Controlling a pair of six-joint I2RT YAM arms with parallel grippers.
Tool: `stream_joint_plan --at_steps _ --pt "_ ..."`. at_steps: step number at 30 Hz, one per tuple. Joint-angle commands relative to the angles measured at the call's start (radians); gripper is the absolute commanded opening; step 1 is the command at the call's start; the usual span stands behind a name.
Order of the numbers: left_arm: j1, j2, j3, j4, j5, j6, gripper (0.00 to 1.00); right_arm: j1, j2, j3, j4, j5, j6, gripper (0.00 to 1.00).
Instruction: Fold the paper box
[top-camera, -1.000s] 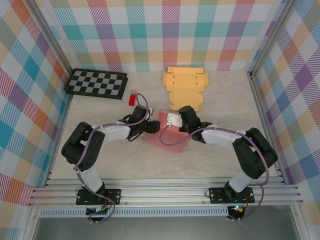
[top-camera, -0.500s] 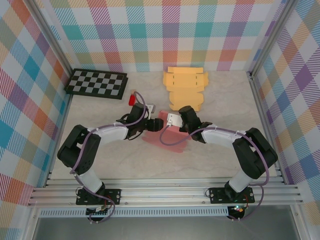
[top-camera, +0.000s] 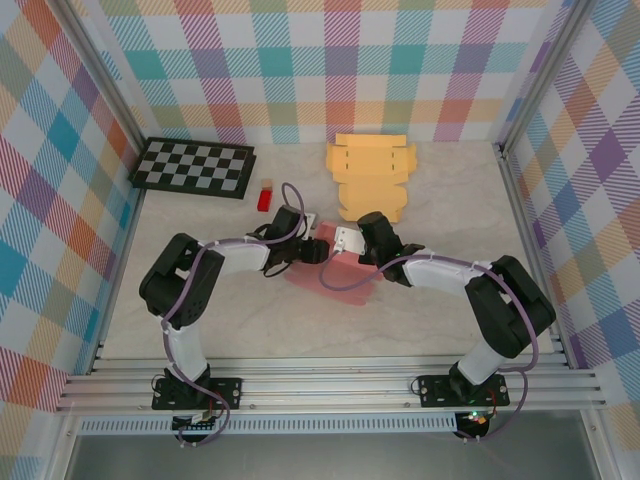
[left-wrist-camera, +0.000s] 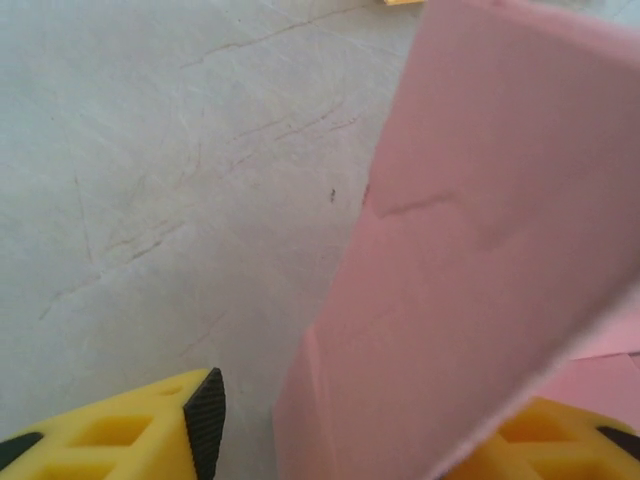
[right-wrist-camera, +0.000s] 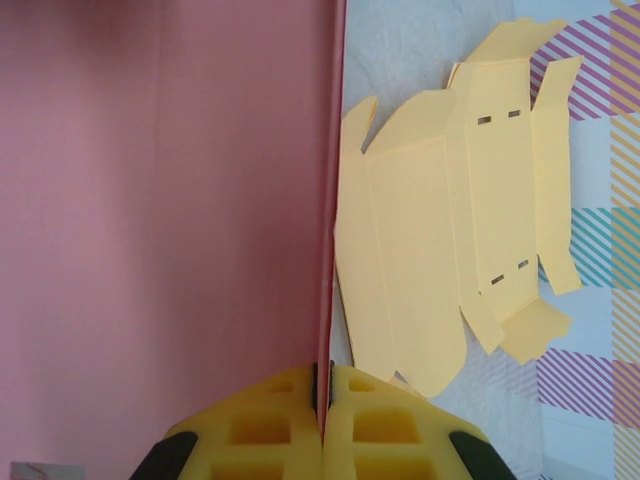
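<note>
The right fingers (right-wrist-camera: 270, 425) are pressed together on the raised edge of the pink paper box (top-camera: 350, 272). The left fingers (left-wrist-camera: 150, 440) stand apart with a pink flap between them. The box lies mid-surface (top-camera: 250, 330), and a flat yellow box blank (top-camera: 370, 175) lies just beyond it, on the far side.

The surface (top-camera: 430, 320) lies bare along its near edge and by the right edge, with room to pass. The middle is taken by the pink box (top-camera: 335, 272). A yellow cardboard sheet (top-camera: 370, 175) crowds the far edge; a checkerboard (top-camera: 193, 167) and red block (top-camera: 264, 197) occupy the far left corner.
</note>
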Motion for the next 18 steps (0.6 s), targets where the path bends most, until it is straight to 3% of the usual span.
stream_joint_plan --at_steps 1,6,9,11,13,18 --pt "-0.004 0.017 0.033 -0.043 -0.043 0.035 0.50 -0.004 -0.004 0.000 -0.035 -0.007 0.011 0.00" --pt "-0.017 0.041 0.075 -0.086 -0.062 0.074 0.47 -0.005 -0.001 0.006 -0.040 -0.011 0.011 0.00" --pt "-0.026 0.045 0.079 -0.082 -0.078 0.083 0.38 -0.003 -0.006 0.006 -0.041 -0.016 0.011 0.00" --pt "-0.032 0.048 0.082 -0.073 -0.081 0.091 0.24 -0.003 -0.012 0.002 -0.037 -0.022 0.011 0.00" --pt "-0.039 0.053 0.089 -0.077 -0.099 0.096 0.00 -0.003 -0.016 -0.003 -0.035 -0.021 0.011 0.00" --pt "-0.049 0.040 0.086 -0.111 -0.288 0.070 0.00 -0.003 -0.029 -0.021 -0.014 -0.008 0.008 0.00"
